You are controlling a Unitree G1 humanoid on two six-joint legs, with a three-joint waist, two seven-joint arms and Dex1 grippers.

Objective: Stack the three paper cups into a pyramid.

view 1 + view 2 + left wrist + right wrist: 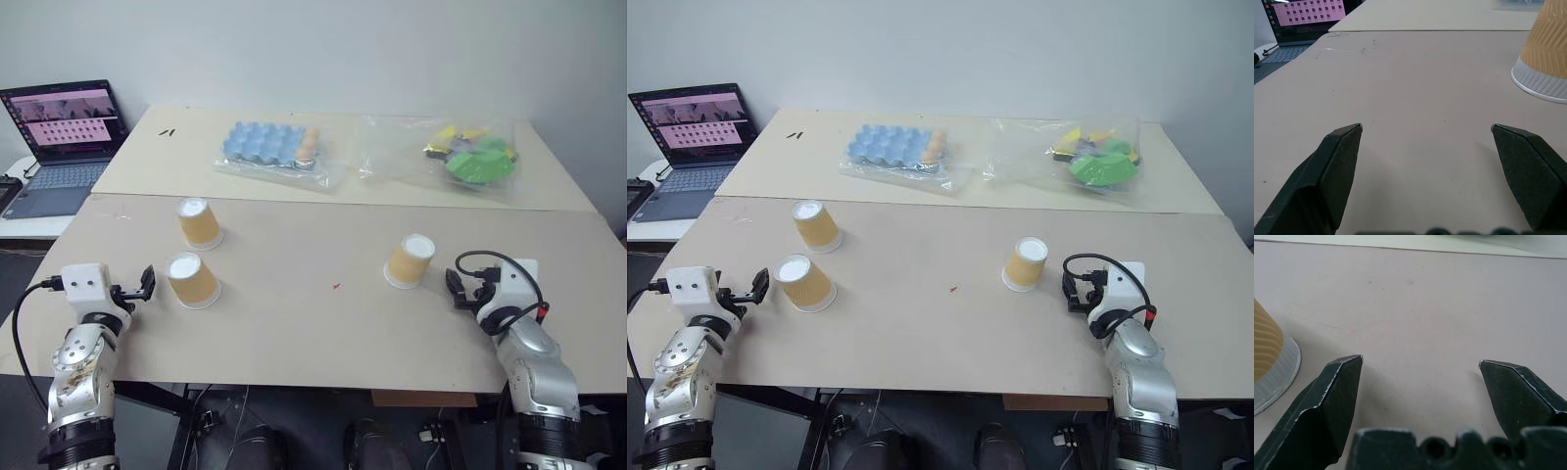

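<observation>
We see three upturned paper cups (194,279) (200,222) (410,260) standing apart, both grippers (147,284) (458,288) spread wide and empty; stacking unbegun, we judge, needing first a grasp.

Three paper cups (200,222); one laptop (61,147)

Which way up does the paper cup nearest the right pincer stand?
Upside down: the cup nearest the right pincer rests rim-down on the table, white base on top.
</observation>
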